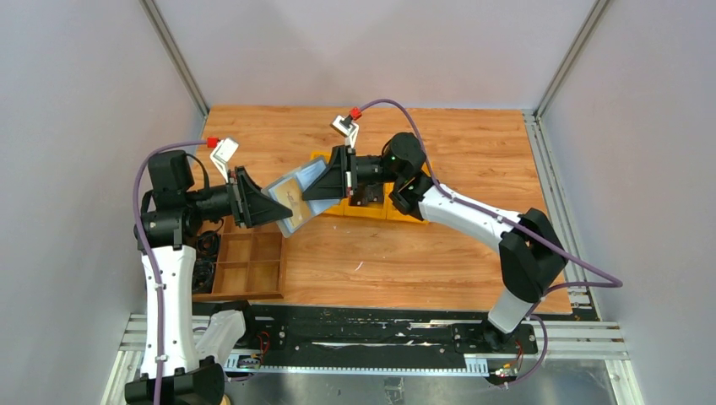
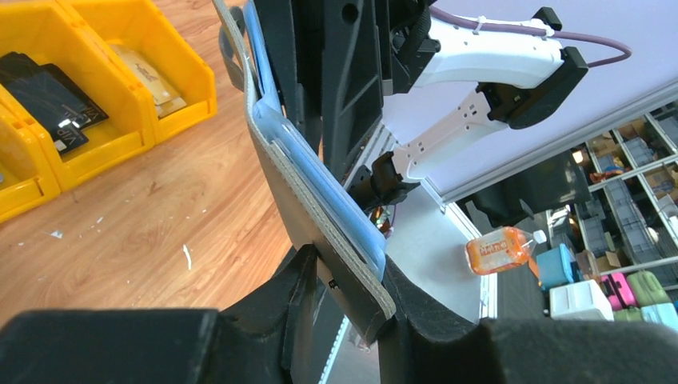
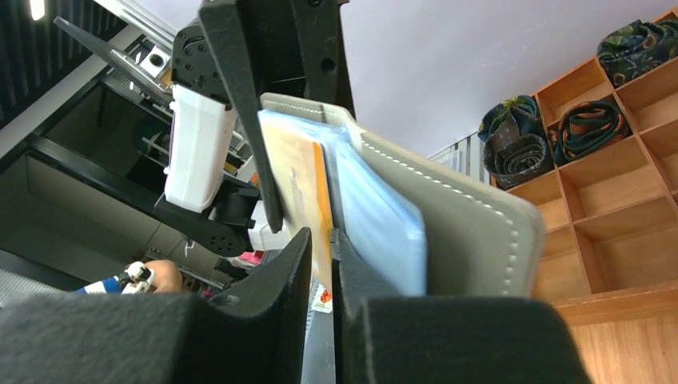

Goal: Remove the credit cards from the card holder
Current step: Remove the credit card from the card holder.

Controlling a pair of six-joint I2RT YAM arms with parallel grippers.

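Note:
The card holder point(image 1: 297, 205) is a grey-blue wallet held open in the air between my two arms, above the table's left middle. My left gripper point(image 1: 268, 205) is shut on its lower edge; in the left wrist view the fingers clamp the grey cover point(image 2: 320, 216) at the gripper's tips point(image 2: 353, 274), with the blue inner pocket point(image 2: 320, 180) on the right side. My right gripper point(image 1: 321, 186) is shut on a tan credit card point(image 3: 297, 188) that sticks out of the holder's blue pocket point(image 3: 376, 212); the jaws point(image 3: 322, 240) pinch the card's edge beside the grey stitched cover point(image 3: 472, 228).
Yellow bins point(image 1: 371, 208) stand behind the right gripper; in the left wrist view they point(image 2: 160, 120) hold a black item point(image 2: 48, 96) and a tan card point(image 2: 148, 76). A brown wooden compartment tray point(image 1: 245, 266) sits at the table's left front, with rolled items point(image 3: 520, 136) in it.

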